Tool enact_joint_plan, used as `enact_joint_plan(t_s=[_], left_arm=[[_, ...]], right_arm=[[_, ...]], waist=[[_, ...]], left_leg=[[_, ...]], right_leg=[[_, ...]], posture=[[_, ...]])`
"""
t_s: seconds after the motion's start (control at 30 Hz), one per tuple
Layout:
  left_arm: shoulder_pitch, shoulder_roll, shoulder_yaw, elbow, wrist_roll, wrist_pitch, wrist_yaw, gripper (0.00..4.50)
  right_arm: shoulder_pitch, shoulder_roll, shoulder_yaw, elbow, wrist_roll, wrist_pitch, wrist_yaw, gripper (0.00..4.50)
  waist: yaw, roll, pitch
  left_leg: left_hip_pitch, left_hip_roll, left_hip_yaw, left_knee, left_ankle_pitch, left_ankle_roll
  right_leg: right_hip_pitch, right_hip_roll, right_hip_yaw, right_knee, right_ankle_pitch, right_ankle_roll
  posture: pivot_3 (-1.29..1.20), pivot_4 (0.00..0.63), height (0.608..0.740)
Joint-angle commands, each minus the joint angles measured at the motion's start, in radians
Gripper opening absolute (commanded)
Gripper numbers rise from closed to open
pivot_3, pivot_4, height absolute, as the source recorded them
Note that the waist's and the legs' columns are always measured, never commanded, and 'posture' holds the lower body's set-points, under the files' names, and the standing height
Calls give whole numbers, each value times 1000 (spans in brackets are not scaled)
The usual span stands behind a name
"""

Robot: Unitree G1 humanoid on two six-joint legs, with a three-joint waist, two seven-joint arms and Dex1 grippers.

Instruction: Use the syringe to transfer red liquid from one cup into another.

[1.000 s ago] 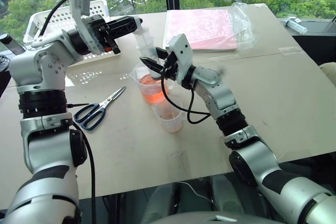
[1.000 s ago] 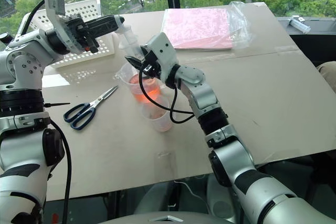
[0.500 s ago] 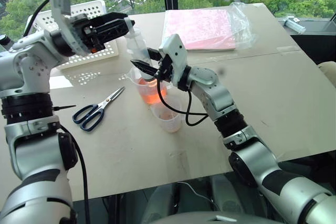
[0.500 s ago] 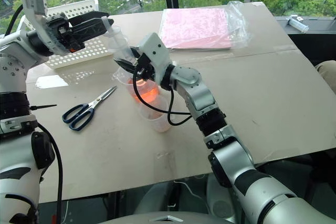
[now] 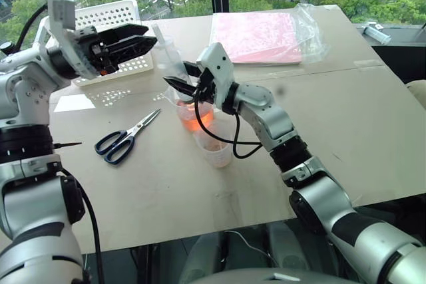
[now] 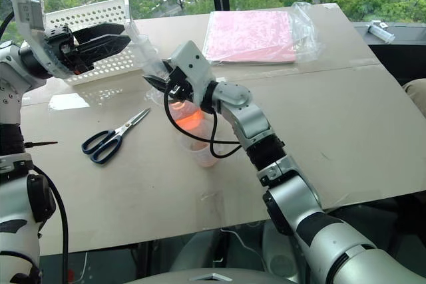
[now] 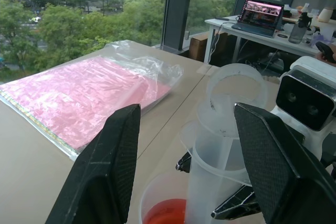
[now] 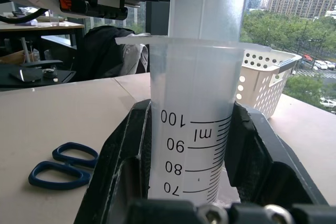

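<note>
From the head view we see our right hand (image 5: 178, 82) pinching the syringe (image 5: 170, 54), upright over the larger cup (image 5: 194, 112) of red liquid (image 5: 196, 119); the smaller cup (image 5: 215, 149) stands just nearer on the worktop (image 5: 346, 118). Our left hand (image 5: 148, 36) hangs spread left of the plunger. In the left wrist view its fingers (image 7: 102, 171) stand apart. The right wrist view shows fingers (image 8: 126, 156) clamping the barrel

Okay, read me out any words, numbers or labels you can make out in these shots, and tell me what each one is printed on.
"100", "90", "80", "70": black graduation numbers on the large clear plastic syringe barrel, clamped in the right gripper.
"ml": the unit mark beside the "100" line on the same barrel.
Markings on the smaller clear plastic cup: too faint to read.
Laptop screen on the far desk: too small to read.
</note>
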Motion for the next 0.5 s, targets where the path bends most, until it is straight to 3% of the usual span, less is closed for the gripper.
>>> enact_joint_plan(t_s=[0.03, 0.5], left_arm=[[-11, 8, -4, 7, 14, -20, -4, 2872], [20, 64, 50, 122, -17, -5, -81, 2872]], right_arm=[[-74, 72, -20, -36, 24, -54, 1, 1476], [-103, 88, -71, -30, 68, -77, -12, 1476]], waist=[[-2, 0, 0], [-11, 0, 0]], left_leg=[[0, 0, 0, 0, 0, 0], [0, 0, 0, 0, 0, 0]], right_leg=[[0, 0, 0, 0, 0, 0], [0, 0, 0, 0, 0, 0]], posture=[[0, 150, 740], [0, 150, 740]])
